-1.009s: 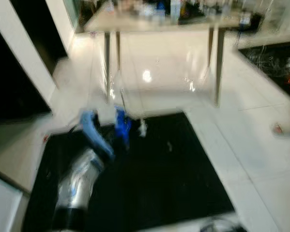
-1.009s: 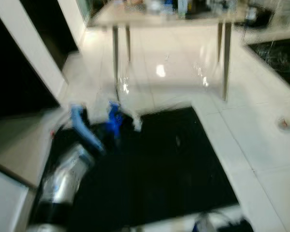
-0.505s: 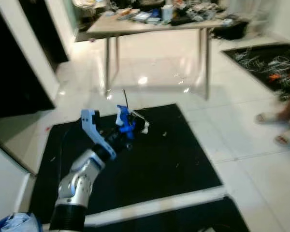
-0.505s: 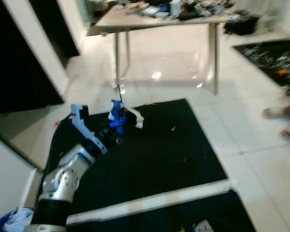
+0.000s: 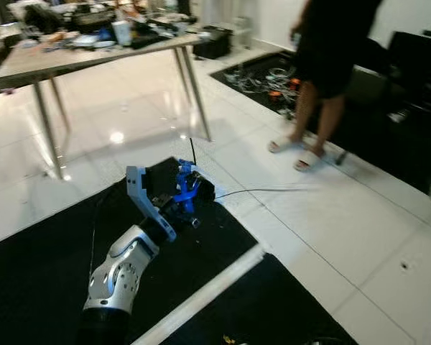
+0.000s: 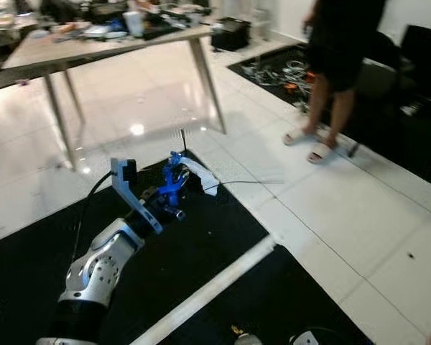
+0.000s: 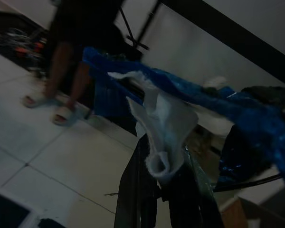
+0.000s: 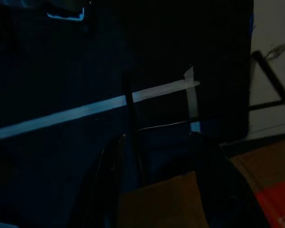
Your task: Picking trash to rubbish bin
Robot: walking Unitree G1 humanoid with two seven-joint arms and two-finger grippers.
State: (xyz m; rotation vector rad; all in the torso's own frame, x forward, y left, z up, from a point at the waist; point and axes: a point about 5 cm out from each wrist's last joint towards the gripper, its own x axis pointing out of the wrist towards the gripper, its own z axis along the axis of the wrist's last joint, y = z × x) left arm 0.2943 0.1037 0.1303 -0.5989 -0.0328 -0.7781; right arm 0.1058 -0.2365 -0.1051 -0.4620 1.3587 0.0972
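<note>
L gripper (image 7: 164, 178) clamped on tissue (image 7: 164, 128), held out front at 12 o'clock, tissue hanging along the fingers. No bin spotted to judge direction. R gripper (image 8: 164, 180) idle; fingers apart.

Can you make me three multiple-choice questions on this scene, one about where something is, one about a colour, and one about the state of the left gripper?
1. Where does the person stand?
A. on the pale tiled floor beyond the black mat
B. on the table
C. on the black mat beside the arm

2. What colour is the crumpled tissue in the left gripper?
A. red
B. white
C. green

3. What state is the left gripper in?
A. wide open, nothing in it
B. shut on the tissue
C. resting on the table

Answers: 1 A, the sandalled feet are on the tiles past the mat. 2 B, it reads white in the left wrist view. 3 B, the black fingers pinch the tissue.
</note>
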